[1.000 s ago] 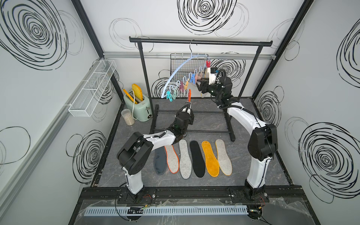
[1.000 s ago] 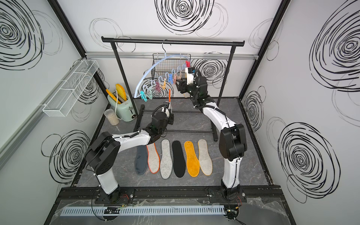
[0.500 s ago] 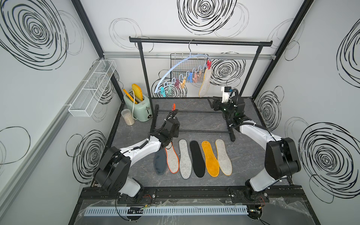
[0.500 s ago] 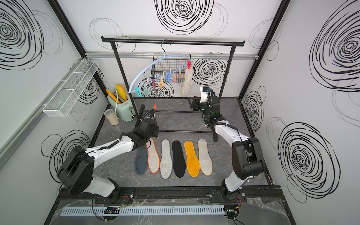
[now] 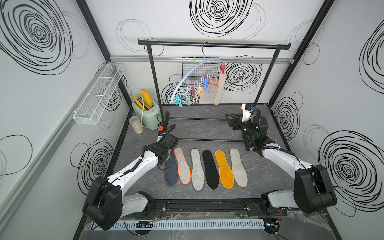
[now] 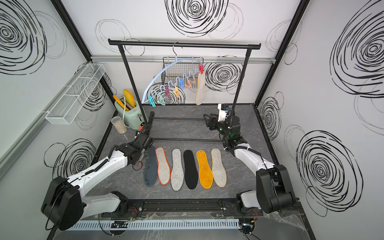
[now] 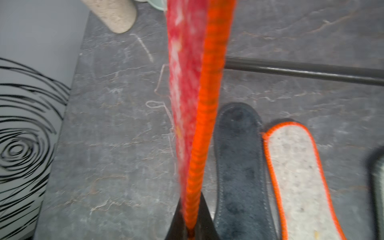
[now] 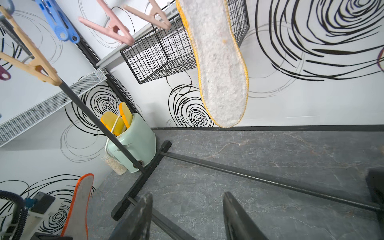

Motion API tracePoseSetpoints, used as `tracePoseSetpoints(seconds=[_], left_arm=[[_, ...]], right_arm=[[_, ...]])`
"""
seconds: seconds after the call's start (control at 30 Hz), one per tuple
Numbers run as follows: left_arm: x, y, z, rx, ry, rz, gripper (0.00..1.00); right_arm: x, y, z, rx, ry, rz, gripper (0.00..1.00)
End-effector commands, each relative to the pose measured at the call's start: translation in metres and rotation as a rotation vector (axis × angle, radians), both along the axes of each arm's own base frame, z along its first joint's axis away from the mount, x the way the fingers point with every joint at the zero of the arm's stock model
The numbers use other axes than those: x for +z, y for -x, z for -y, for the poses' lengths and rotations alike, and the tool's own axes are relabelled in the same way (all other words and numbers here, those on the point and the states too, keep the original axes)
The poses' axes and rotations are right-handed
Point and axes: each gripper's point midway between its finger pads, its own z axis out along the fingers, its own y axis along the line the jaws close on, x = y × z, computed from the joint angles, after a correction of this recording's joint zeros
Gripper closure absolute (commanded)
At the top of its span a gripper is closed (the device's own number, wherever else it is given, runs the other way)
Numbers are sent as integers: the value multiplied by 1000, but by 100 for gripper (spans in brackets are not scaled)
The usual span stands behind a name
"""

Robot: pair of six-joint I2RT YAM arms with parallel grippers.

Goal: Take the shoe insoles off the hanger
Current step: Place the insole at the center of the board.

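Hanger (image 5: 191, 72) holds one insole (image 5: 219, 91); toaster (image 5: 148, 116) holds two yellow slabs (image 5: 146, 97).

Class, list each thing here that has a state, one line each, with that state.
Pale blue arched plastic hanger: tilted on black rack.
Yellow-edged grey felt insole: pegged, hanging.
Orange-edged, red-backed insole: clamped in left gripper.
Right gripper: open, empty.
Six more insoles: lying flat on table.

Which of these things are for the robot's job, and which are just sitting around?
For the job: hanger, hanging insole, six laid-out insoles, orange-edged insole in the left pincer.
Just lying about: toaster, jar, white shelf, black basket.
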Motion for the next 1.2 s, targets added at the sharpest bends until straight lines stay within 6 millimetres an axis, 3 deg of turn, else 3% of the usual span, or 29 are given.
tracePoseSetpoints(seconds=[0.0, 0.3, 0.37, 0.47, 0.63, 0.77, 0.87, 0.97, 1.1, 1.17], left_arm=[[6, 8, -37, 154, -112, -22, 100], [-69, 14, -50, 172, -121, -311, 98], [-75, 14, -45, 149, -127, -340, 80], [-71, 14, -42, 141, -131, -323, 66], [-43, 6, -39, 136, -110, -208, 44], [-19, 0, -32, 109, -61, -108, 41], [7, -9, -13, 37, 26, 13, 40], [38, -25, 25, -92, 223, 197, 37], [95, -45, 117, -426, 636, 537, 30], [124, -51, 149, -551, 729, 693, 26]], right_arm=[[14, 5, 2, 1, -31, 35, 43], [18, 4, 17, -33, -33, 39, 43], [18, 4, 19, -37, -34, 39, 43], [18, 4, 20, -40, -39, 38, 43], [19, 2, 24, -44, -50, 32, 43], [21, 0, 30, -68, -59, 37, 42], [24, -2, 37, -88, -72, 32, 42], [28, -3, 43, -110, -84, 35, 42], [37, -1, 51, -141, -90, 55, 42], [40, -1, 56, -158, -93, 62, 42]])
